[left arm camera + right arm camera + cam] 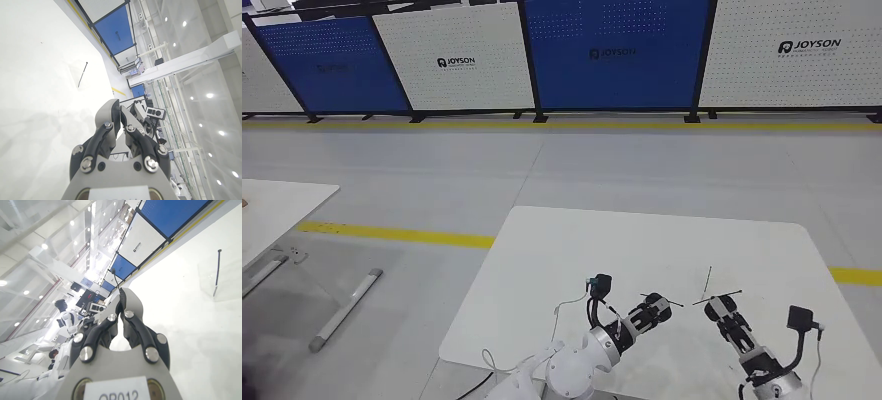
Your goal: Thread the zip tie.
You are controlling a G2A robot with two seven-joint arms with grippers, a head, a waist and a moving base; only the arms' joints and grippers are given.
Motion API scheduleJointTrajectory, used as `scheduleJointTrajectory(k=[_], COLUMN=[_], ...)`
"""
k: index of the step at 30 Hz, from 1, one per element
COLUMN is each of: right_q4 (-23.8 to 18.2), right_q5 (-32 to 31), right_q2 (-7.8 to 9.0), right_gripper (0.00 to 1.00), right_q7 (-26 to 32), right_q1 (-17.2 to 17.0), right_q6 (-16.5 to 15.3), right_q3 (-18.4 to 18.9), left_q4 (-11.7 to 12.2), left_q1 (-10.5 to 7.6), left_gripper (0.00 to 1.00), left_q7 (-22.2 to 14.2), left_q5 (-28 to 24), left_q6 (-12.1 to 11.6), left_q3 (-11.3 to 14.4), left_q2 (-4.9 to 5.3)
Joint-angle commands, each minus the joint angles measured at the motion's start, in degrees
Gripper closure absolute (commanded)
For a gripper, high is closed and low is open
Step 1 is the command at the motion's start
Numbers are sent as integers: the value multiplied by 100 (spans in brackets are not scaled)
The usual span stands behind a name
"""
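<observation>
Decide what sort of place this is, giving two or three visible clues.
Probably a robotics test hall: blue and white pegboard partitions, a yellow line on the floor, and another humanoid robot under high ceiling lights.

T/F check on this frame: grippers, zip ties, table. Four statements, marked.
1. The right gripper is shut on a zip tie. True.
2. The left gripper is open and empty. False: it is shut on a second zip tie.
3. A loose zip tie sits farther out, held by neither gripper. True.
4. The table is black. False: it is white.
</observation>
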Motion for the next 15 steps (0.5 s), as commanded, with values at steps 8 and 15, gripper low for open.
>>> scheduleJointTrajectory(k=[8,15], right_q4=[-42,-42], right_q5=[-141,-141], right_q2=[-2,-2], right_gripper=[100,100], right_q7=[-409,-409], right_q1=[-310,-310], right_q6=[-3,-3], right_q3=[15,15], left_q4=[0,0], left_q1=[0,0], left_gripper=[100,100], left_q7=[0,0], left_q5=[0,0], left_q6=[0,0], left_q3=[0,0], left_q2=[0,0])
